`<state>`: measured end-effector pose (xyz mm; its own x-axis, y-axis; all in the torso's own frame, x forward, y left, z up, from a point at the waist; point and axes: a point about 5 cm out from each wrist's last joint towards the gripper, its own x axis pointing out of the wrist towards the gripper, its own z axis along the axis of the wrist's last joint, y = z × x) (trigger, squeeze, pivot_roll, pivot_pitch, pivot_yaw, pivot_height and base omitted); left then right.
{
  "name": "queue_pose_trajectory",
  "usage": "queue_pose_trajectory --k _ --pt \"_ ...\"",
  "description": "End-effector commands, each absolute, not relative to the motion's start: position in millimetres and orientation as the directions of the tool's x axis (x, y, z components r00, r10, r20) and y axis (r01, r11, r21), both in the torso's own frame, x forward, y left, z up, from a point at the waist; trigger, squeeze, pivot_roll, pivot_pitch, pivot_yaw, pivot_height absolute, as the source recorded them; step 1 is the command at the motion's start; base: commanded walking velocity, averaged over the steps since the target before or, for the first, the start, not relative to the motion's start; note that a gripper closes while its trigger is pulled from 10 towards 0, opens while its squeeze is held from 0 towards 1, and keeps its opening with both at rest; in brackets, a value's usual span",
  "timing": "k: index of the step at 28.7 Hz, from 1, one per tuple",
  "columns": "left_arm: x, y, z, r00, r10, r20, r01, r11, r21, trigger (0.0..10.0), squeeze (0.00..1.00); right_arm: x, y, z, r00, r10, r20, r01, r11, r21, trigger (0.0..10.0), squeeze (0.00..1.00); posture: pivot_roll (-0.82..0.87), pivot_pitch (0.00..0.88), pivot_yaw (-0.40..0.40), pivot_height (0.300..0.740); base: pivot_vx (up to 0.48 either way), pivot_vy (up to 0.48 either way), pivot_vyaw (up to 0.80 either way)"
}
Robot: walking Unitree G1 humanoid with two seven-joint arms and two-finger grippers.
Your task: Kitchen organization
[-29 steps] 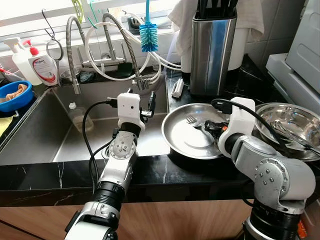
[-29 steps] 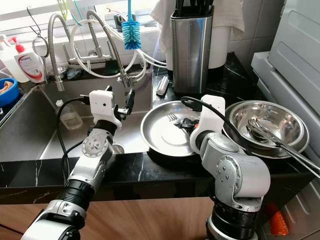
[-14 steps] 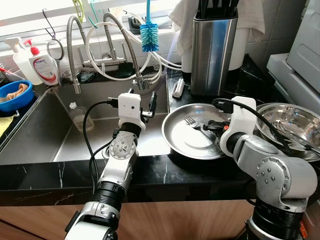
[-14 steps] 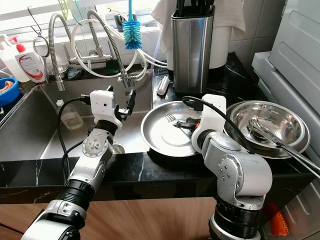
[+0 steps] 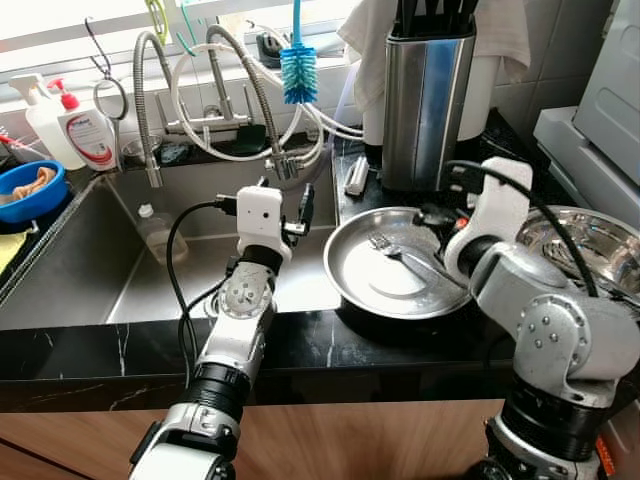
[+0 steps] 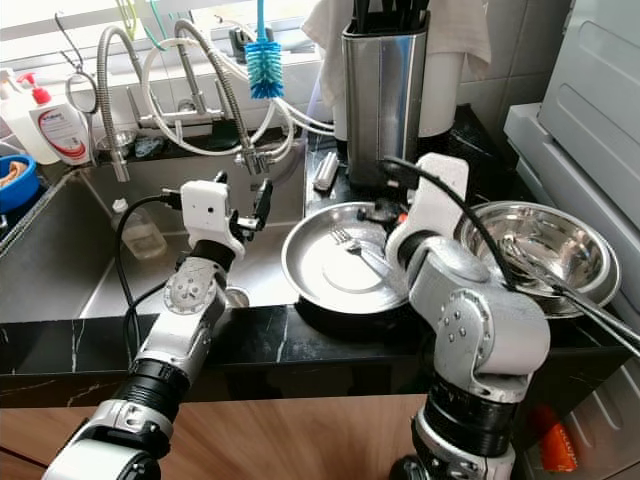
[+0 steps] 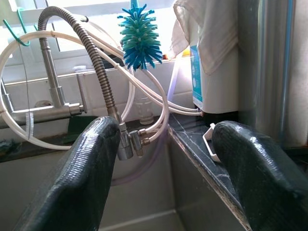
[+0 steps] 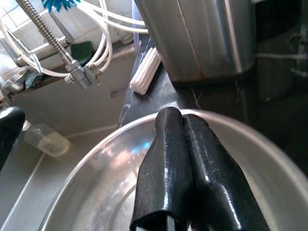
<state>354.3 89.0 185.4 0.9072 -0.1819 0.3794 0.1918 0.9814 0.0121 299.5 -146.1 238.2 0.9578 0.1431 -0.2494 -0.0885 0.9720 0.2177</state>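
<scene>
A fork (image 5: 398, 254) lies inside the wide steel pan (image 5: 360, 290) on the black counter to the right of the sink. My right gripper (image 5: 428, 216) hovers over the pan's far right rim, just above and behind the fork's handle. Its fingers (image 8: 192, 163) are pressed together with nothing between them. My left gripper (image 5: 304, 206) is held over the sink's right side. Its fingers (image 7: 82, 178) stand wide apart and empty, facing the hoses and the blue bottle brush (image 7: 139, 38).
A tall steel knife block (image 5: 425, 100) stands behind the pan. A second steel bowl (image 5: 590, 225) holding utensils sits at the far right. The sink (image 5: 110, 290) holds a small plastic bottle (image 5: 155, 225). Faucet hoses (image 5: 255, 110), a soap bottle (image 5: 78, 132) and a blue bowl (image 5: 25, 190) line the back and left.
My right gripper has risen off the fork and drawn back toward the pan's far rim; the fork stays lying in the pan. The left arm has not moved.
</scene>
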Motion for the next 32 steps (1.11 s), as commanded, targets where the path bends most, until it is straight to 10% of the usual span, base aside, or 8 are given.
queue_pose_trajectory --k 1,3,4,5,6,25,26,32 --pt "357.6 96.3 184.0 0.921 -0.153 0.358 0.173 0.985 -0.024 10.0 0.0 301.0 -138.8 243.8 0.954 0.191 -0.23 -0.146 0.969 0.198 10.0 0.0 -0.31 0.0 0.105 0.74 0.0 0.0 0.0" --pt "358.8 96.8 184.4 0.922 -0.156 0.355 0.172 0.985 -0.016 10.0 0.0 299.3 -138.9 254.9 0.929 0.287 -0.233 -0.274 0.958 0.087 10.0 0.17 -0.33 0.0 0.111 0.74 0.0 0.0 0.0" --pt "359.0 96.7 184.4 0.922 -0.157 0.355 0.173 0.985 -0.014 10.0 0.0 299.6 -142.6 259.6 0.929 0.292 -0.229 -0.287 0.956 0.056 10.0 0.67 -0.33 0.0 0.111 0.74 0.0 0.0 0.0" --pt "359.2 96.5 184.5 0.922 -0.158 0.354 0.174 0.985 -0.015 10.0 0.0 300.1 -145.4 262.7 0.93 0.29 -0.224 -0.289 0.957 0.04 10.0 0.67 -0.34 0.0 0.111 0.74 0.0 0.0 0.0" --pt "359.4 96.4 184.5 0.922 -0.158 0.354 0.175 0.985 -0.015 10.0 0.0 301.3 -150.3 266.3 0.935 0.281 -0.217 -0.283 0.959 0.021 10.0 1.0 -0.34 0.0 0.109 0.74 0.0 0.0 0.0" --pt "361.6 95.6 182.3 0.927 -0.161 0.339 0.18 0.983 -0.025 10.0 0.0 290.4 -178.1 273.3 0.872 0.379 -0.311 -0.404 0.915 -0.019 10.0 1.0 -0.37 0.0 0.096 0.74 0.0 0.0 0.0" --pt "361.8 95.9 182.4 0.927 -0.16 0.339 0.179 0.984 -0.025 10.0 0.0 289.4 -175.3 272.4 0.865 0.395 -0.308 -0.423 0.906 -0.027 10.0 0.04 -0.36 0.0 0.095 0.74 0.0 0.0 0.0" --pt "361.6 96.7 182.7 0.927 -0.156 0.341 0.175 0.984 -0.026 10.0 0.0 285.4 -163.4 264.6 0.835 0.445 -0.324 -0.473 0.881 -0.007 10.0 0.0 -0.36 0.0 0.094 0.74 0.0 0.0 0.0"
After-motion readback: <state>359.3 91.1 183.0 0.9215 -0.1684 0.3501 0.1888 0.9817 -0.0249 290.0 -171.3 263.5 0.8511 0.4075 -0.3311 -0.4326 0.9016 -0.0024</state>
